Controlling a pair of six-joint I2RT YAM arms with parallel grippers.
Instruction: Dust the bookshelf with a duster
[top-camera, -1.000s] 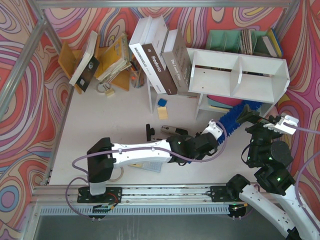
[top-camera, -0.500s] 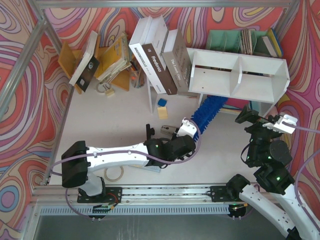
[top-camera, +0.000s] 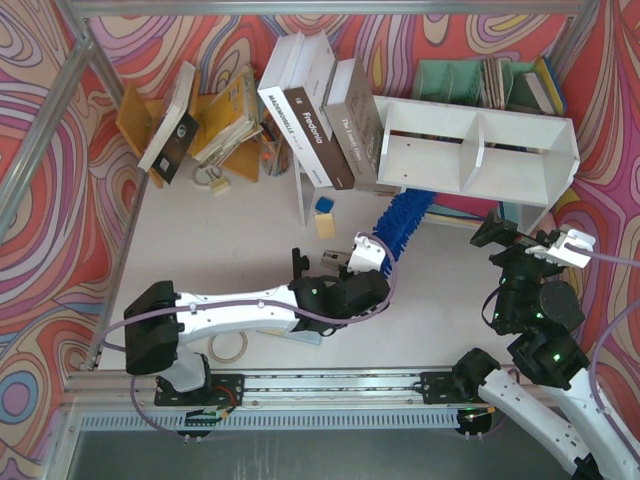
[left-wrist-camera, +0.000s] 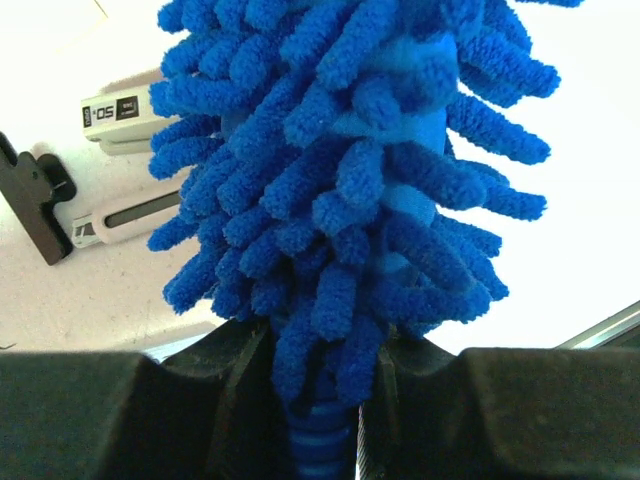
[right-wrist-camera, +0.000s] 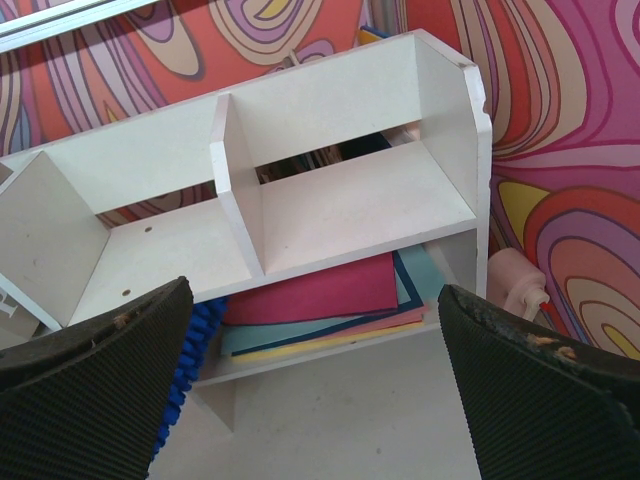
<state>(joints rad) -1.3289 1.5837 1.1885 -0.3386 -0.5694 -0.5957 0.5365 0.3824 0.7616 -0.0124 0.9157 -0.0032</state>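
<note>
Dusting under way: my left hand (top-camera: 368, 252) grips the duster (top-camera: 403, 218) by its handle, brush head tucked into the bookshelf's (top-camera: 520, 178) lower level at the left end; my right hand (top-camera: 528, 240) hangs wide open nearby; next, I judge, a sweep along the boards.

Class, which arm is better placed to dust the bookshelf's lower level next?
Left: the left gripper clamps the duster, whose head reaches the bookshelf. The right gripper is open, empty.
</note>
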